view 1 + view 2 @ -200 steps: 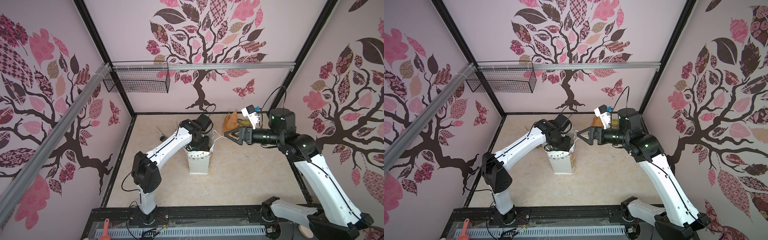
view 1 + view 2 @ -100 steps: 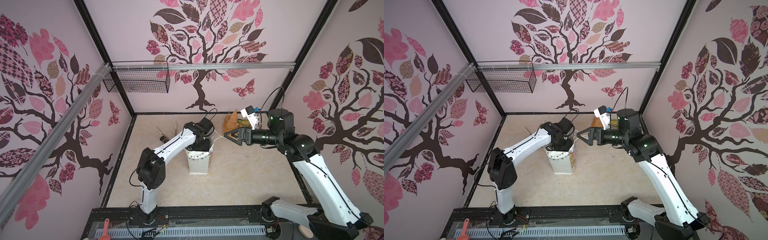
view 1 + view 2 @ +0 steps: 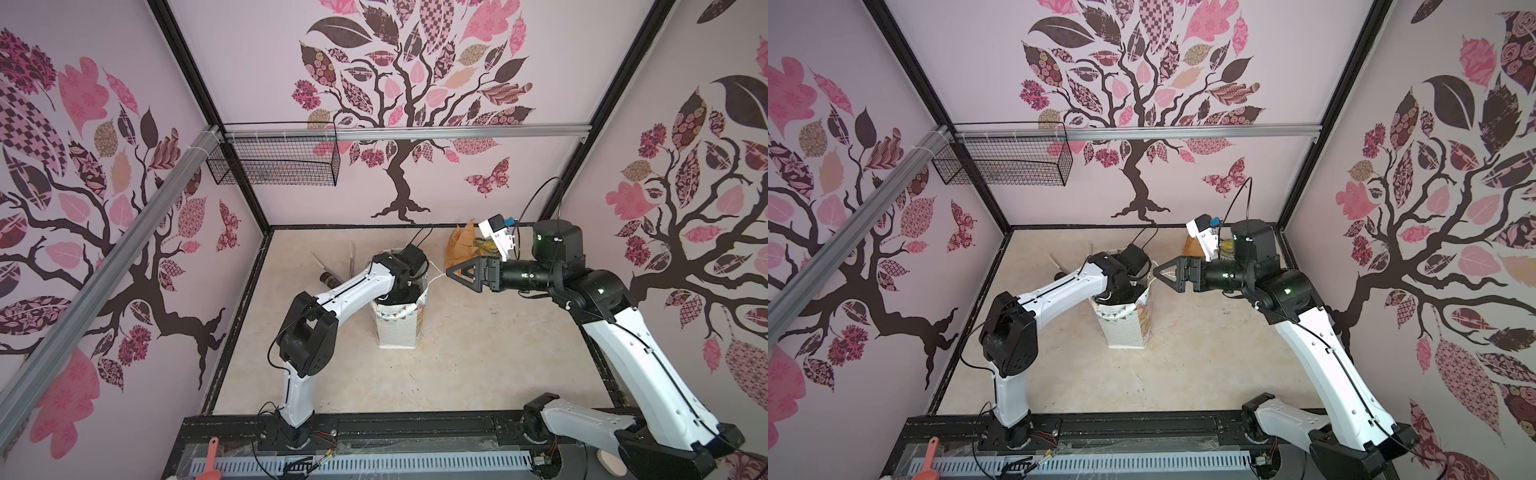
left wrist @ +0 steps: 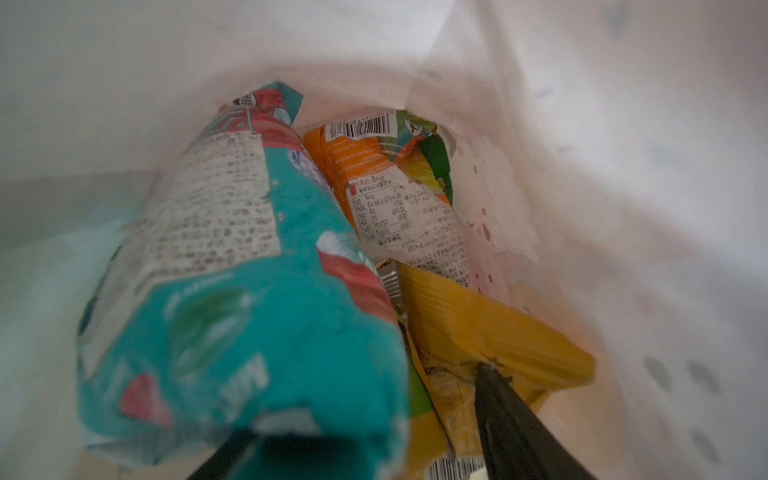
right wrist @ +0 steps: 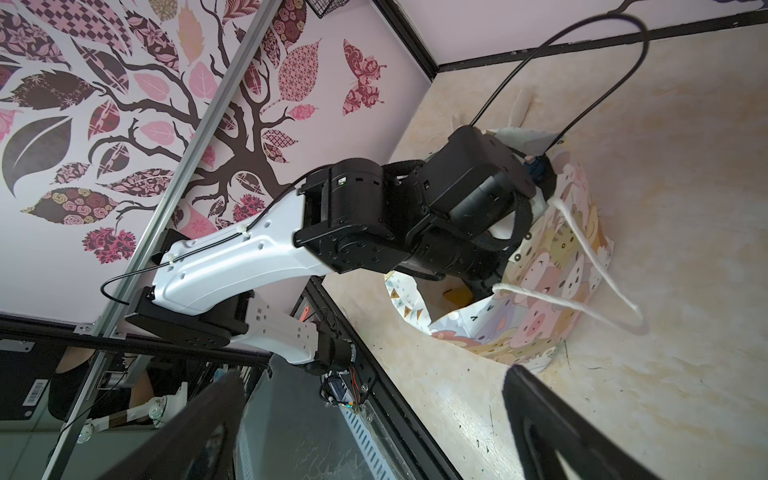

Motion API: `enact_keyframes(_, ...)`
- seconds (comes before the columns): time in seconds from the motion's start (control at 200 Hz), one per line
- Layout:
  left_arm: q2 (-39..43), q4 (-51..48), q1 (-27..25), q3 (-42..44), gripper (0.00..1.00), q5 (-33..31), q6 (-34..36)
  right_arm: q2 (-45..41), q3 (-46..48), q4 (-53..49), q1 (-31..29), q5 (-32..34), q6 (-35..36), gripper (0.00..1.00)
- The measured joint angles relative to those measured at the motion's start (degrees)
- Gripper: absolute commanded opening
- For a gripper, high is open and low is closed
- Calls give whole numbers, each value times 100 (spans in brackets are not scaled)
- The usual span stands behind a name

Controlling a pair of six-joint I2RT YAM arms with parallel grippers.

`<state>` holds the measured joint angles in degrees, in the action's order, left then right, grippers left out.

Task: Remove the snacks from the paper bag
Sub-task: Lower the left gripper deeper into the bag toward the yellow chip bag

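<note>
Teal packet (image 4: 232,291) between left gripper (image 4: 365,403) jaws, inside paper bag (image 4: 623,208).

left gripper (image 4: 361,403) lower, apparently deeper in paper bag (image 3: 397,328)

paper bag (image 3: 397,328) mouth: plugged by left arm (image 3: 353,286) | inside: teal packet (image 4: 249,291), yellow packet (image 4: 498,332) crowd, gap seemingly slim | floor (image 3: 478,353): open

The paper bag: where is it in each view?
Top view: paper bag mid-floor, under the left arm.
Top view: same spot.
Left wrist: its white inside wall, around the packets.
Right wrist: its cartoon-printed side, around that arm.
Shared landmark: left arm entering the bag.
</note>
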<state>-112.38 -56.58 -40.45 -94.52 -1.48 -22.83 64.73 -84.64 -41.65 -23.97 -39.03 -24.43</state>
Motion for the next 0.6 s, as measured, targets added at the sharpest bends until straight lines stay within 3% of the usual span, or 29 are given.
enact_keyframes(0.26, 0, 133, 4, 122, 42, 22, -59, 0, 74, 44, 0, 0, -2, 100)
enact_keyframes(0.5, 0, 72, 7, 122, 7, 28, -76, 0, 94, 50, 2, 2, -4, 100)
enact_keyframes(0.6, 0, 61, 7, 122, 0, 33, -87, 0, 101, 50, 0, 4, -7, 100)
